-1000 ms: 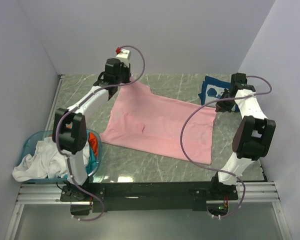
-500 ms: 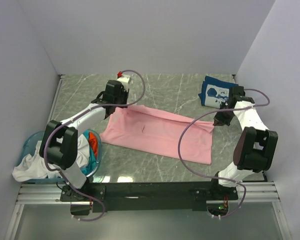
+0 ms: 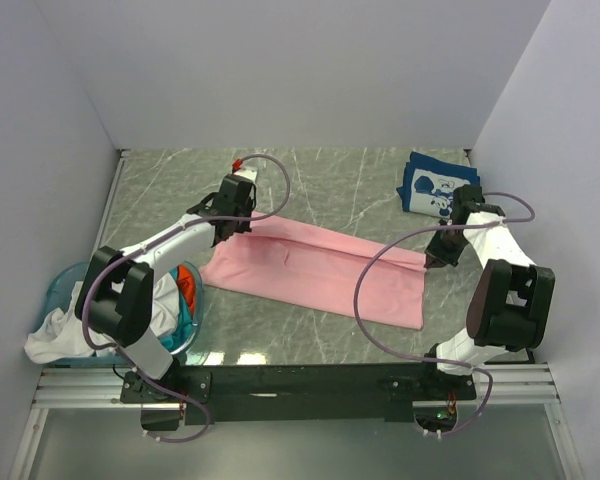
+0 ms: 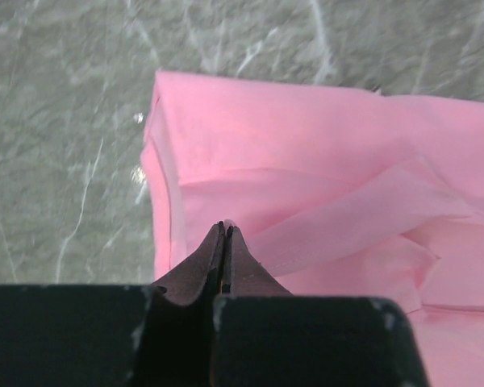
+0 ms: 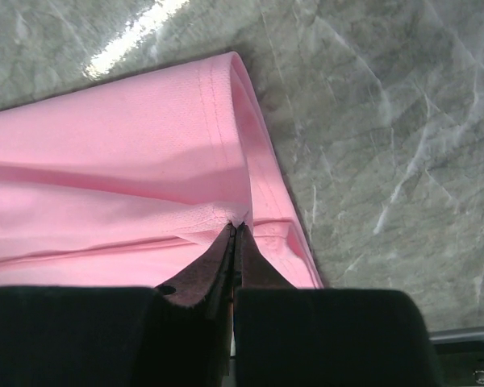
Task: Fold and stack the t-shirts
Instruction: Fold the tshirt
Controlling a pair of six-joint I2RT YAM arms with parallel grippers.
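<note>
Pink tee (image 3: pixel 320 268) stretches nine to three o'clock. My left end effector (image 3: pixel 221 234) pinches its nine o'clock end, my right end effector (image 3: pixel 431 259) the three.

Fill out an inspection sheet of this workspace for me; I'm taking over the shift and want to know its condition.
Surface: marble-pattern table, no spills seen.
Job's things: pink t-shirt partly folded mid-table; navy t-shirt folded at far right; white t-shirt and others in the basket.
Clutter: nothing seen.
Grippers: left gripper and right gripper each shut on the pink t-shirt.
Cables: right arm's purple cable loops over the pink t-shirt.
Surroundings: plain walls.
</note>
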